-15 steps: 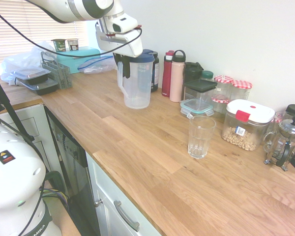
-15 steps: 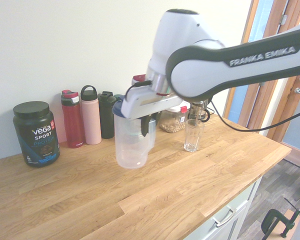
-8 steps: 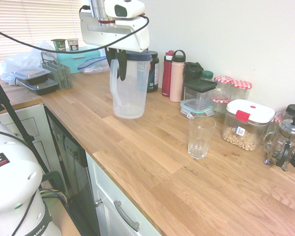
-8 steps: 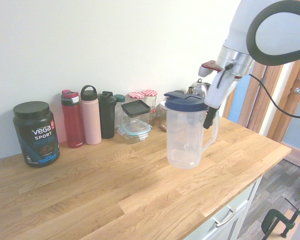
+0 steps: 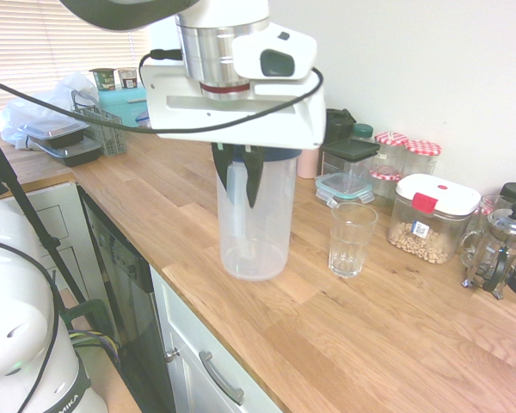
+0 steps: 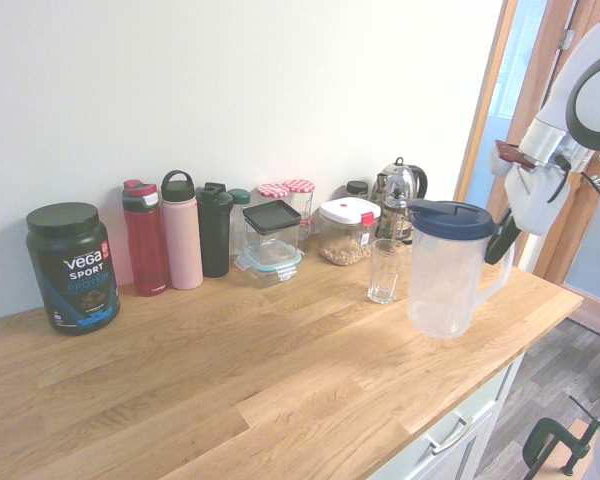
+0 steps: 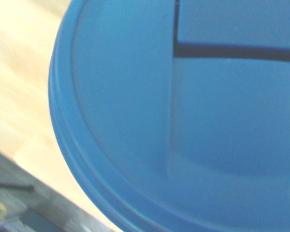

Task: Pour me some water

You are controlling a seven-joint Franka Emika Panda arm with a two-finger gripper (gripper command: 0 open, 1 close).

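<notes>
1. The gripper (image 5: 243,176) has its dark fingers clamped on the handle of the clear plastic jug (image 5: 255,225), pointing almost straight down.
2. The jug hangs upright below the gripper, its base lifted just clear of the wooden counter (image 5: 353,344), near the counter's front edge.
3. A dark blue lid (image 6: 450,219) caps the jug; in the wrist view this lid (image 7: 183,121) fills nearly the whole picture, blurred, with a strip of counter showing beside it.
4. The jug looks close to empty; whether any water lies at its bottom I cannot tell.
5. The empty drinking glass (image 5: 352,238) stands upright on the counter just beside the jug, on the wall side of it, not touching; in the second exterior view the glass (image 6: 384,270) sits just behind the jug's side away from the handle.
6. Beyond the glass, further from the gripper, a white-lidded container (image 5: 431,218) of nuts stands by the wall, with a small French press (image 5: 499,245) next to it.
7. Along the wall behind the gripper stand a pink bottle (image 6: 181,243), a red bottle (image 6: 146,238) and a black protein tub (image 6: 71,266), all well apart from the jug.
</notes>
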